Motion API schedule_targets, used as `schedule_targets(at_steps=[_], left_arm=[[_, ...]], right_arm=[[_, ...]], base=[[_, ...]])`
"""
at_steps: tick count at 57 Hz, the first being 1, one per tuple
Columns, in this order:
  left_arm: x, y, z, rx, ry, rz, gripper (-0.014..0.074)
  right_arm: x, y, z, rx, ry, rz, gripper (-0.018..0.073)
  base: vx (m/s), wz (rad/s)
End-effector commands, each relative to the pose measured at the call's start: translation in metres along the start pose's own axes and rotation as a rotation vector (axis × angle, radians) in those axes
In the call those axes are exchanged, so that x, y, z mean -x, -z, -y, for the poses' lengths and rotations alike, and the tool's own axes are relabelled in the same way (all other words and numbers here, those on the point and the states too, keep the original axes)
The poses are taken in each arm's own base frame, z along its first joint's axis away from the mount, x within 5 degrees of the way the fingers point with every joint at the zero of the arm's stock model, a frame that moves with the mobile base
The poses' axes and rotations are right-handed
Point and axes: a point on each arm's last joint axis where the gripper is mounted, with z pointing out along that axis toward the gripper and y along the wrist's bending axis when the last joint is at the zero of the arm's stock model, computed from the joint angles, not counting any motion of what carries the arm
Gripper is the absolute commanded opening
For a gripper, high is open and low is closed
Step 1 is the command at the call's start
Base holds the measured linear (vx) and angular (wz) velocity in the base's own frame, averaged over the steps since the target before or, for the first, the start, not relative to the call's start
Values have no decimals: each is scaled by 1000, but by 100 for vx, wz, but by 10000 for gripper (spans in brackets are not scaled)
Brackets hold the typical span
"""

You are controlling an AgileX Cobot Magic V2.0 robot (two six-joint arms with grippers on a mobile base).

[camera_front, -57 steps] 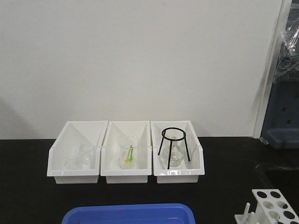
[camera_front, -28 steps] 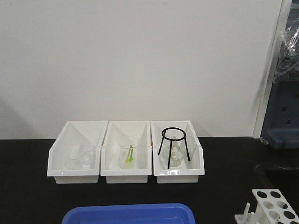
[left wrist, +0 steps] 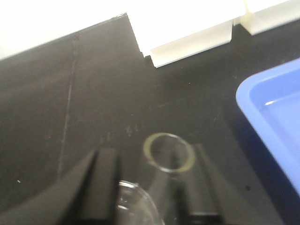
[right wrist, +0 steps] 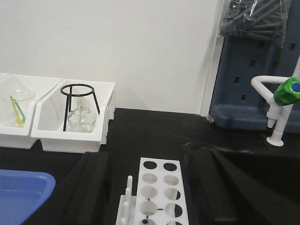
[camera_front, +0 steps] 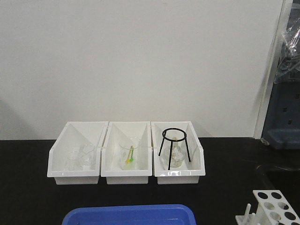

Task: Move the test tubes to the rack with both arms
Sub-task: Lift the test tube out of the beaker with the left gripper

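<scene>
- Just left of the blue tray point(left wrist: 276, 122), a test tube point(left wrist: 168, 154) lies between the fingers of my left pincer point(left wrist: 153, 150), with its open mouth pointing away from the camera. The blur stops me telling whether the tube is clamped or only straddled.
- Right of the blue tray stands the rack point(right wrist: 157, 187). My right pincer point(right wrist: 149, 157) hangs over it, spread wide and holding nothing.
- I judge the tube light, stiff, slick and brittle. Thin glass like this wants a gentle squeeze on the straight wall below the rim, never on the lip, and no knock against the table point(left wrist: 93, 84).
- Only the left wrist view shows the tube. The front view shows neither arm, just the rack's corner and three white bins point(camera_front: 126, 154) behind the tray. Both the front view and the right wrist view look down on the rack's holes.
</scene>
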Motion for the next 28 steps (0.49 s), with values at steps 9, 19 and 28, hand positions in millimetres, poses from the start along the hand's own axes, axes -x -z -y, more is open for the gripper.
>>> schedule_targets(at_steps=[9,19,28], left_arm=[[17,1,-4,28,43,103,163],[19,3,-5,32,49,119,116],[29,10,-8,42,101,176,115]], right_arm=[[18,1,2,-16,1,103,437],[18,1,3,-16,1,104,437],[18,1,2,-16,1,104,435]], base=[[0,0],[0,0],[0,0]])
